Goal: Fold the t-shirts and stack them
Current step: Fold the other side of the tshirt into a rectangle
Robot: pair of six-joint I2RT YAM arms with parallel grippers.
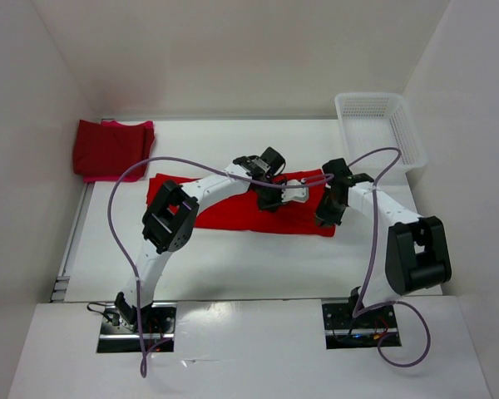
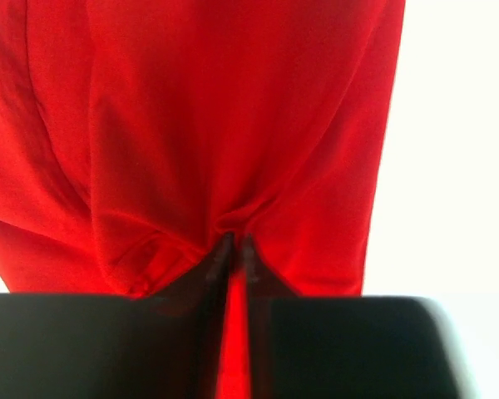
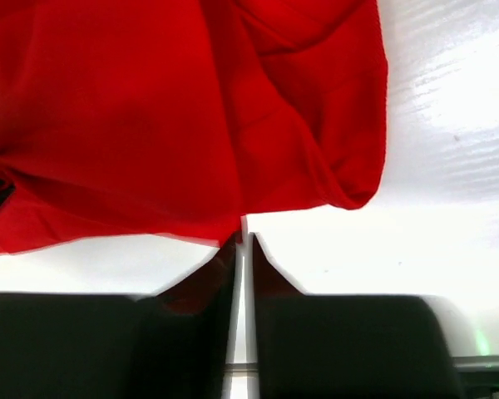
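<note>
A bright red t-shirt (image 1: 224, 216) lies spread across the middle of the table. My left gripper (image 1: 266, 199) is down on its right half. In the left wrist view its jaws (image 2: 235, 241) stand almost together, and a pucker of this t-shirt (image 2: 233, 125) gathers at their tips. My right gripper (image 1: 326, 214) is at the shirt's right end. In the right wrist view that gripper (image 3: 244, 239) is shut. The shirt's hem (image 3: 191, 125) reaches its left fingertip, and white table shows through the thin slit. Two folded t-shirts (image 1: 112, 148), dark red over pink, sit at the back left.
A white mesh basket (image 1: 378, 125) stands at the back right corner. White walls close in the table on the left, back and right. A purple cable (image 1: 116, 216) loops from each arm over the table.
</note>
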